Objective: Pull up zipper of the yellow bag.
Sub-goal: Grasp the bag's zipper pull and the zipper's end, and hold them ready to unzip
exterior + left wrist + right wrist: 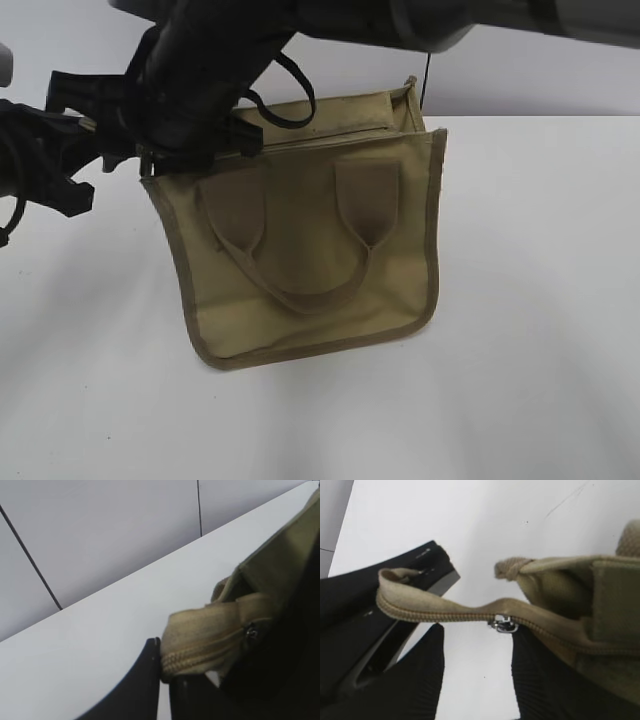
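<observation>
The yellow bag [310, 250] stands on the white table with its two webbing handles facing me. Its top left corner is lifted. My left gripper [164, 665] is shut on the end of the khaki zip tape [200, 640]; it also shows in the right wrist view [420, 570] and in the exterior view [150, 155]. My right gripper [477, 630] reaches across to that corner and is open. The silver zipper pull [504, 625] hangs from the track just above the gap, beside the right finger, not gripped. In the exterior view the right gripper [215, 135] is mostly hidden by its arm.
The white table [520, 350] extends in front and to the right of the bag. A grey wall with a dark vertical seam [427, 80] stands behind. A black cable loop [297, 100] hangs off the right arm above the bag's top.
</observation>
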